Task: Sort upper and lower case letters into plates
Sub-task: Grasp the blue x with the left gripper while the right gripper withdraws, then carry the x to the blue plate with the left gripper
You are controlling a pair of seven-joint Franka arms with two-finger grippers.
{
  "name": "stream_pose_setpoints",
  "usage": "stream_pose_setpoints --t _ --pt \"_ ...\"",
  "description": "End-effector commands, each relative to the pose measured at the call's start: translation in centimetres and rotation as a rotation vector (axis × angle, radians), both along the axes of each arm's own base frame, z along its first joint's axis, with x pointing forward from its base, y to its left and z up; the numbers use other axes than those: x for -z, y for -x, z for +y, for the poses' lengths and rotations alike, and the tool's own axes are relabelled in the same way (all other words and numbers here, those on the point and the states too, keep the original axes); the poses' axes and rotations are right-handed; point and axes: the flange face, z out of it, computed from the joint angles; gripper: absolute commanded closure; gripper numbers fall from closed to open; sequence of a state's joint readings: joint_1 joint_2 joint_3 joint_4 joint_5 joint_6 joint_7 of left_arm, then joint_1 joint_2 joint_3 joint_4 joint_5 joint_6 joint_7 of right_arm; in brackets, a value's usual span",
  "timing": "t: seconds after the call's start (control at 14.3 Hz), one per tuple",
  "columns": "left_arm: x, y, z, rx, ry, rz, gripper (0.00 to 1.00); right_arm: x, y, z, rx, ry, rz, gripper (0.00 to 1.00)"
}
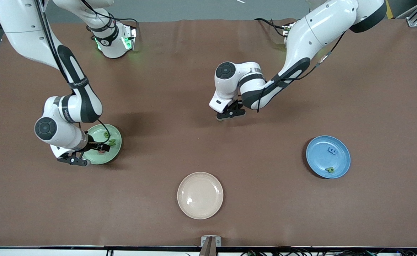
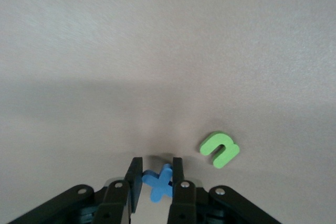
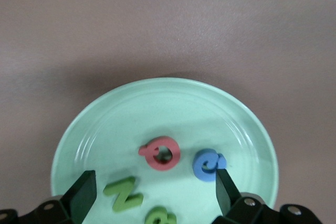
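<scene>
My left gripper (image 2: 157, 167) is down at the tabletop near the middle of the table, shut on the blue x (image 2: 159, 182). The green u (image 2: 219, 149) lies flat on the table just beside it. My right gripper (image 3: 154, 179) hangs open over the mint green plate (image 1: 117, 151), with nothing between its fingers. In that plate lie the red Q (image 3: 160, 153), the blue G (image 3: 207, 164), the green N (image 3: 123, 194) and the green B (image 3: 160, 217). The blue plate (image 1: 315, 160), toward the left arm's end, holds the blue m (image 1: 331, 150) and the green p (image 1: 330, 170).
A cream-beige plate (image 1: 200, 195) with nothing in it sits near the front edge of the brown table, between the two coloured plates. The right arm's wrist hangs over the table above the mint plate.
</scene>
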State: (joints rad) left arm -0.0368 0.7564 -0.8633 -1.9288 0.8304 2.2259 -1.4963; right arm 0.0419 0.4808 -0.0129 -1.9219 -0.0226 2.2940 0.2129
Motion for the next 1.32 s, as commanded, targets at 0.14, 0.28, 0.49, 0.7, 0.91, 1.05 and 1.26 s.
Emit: stream_pose_setpoints --t 0.14,0.28,0.49,0.7,0.91,1.05,1.26 --pt "-10.0 -5.9 8.3 0.127 -0.005 0.085 0.86 -9.3 -2.4 -2.6 -0.086 -0.015 0.046 0.00" --pt "-13.2 -7.9 13.1 0.219 -0.023 0.128 0.86 -13.0 -2.8 -4.0 -0.106 -0.023 0.068 0.00" --pt "-15.8 -11.2 21.0 0.368 -0.013 0.177 0.85 -19.8 -2.8 -4.5 -0.103 -0.021 0.093 0.00" --pt "-16.0 -13.9 30.7 0.482 0.036 0.224 0.85 -25.4 -2.5 -4.7 -0.100 -0.020 0.132 0.00" --pt "-15.6 -16.0 38.8 0.601 0.060 0.181 0.85 -28.3 -2.1 -5.8 -0.105 -0.029 0.140 0.00" --pt "-13.5 -17.5 43.3 0.667 0.026 0.133 0.85 -29.7 -2.5 -6.0 -0.100 -0.036 0.108 0.00" --pt "-9.4 -19.2 47.4 0.719 0.011 0.051 0.85 -31.5 -2.7 -6.4 -0.096 -0.031 0.067 0.00"
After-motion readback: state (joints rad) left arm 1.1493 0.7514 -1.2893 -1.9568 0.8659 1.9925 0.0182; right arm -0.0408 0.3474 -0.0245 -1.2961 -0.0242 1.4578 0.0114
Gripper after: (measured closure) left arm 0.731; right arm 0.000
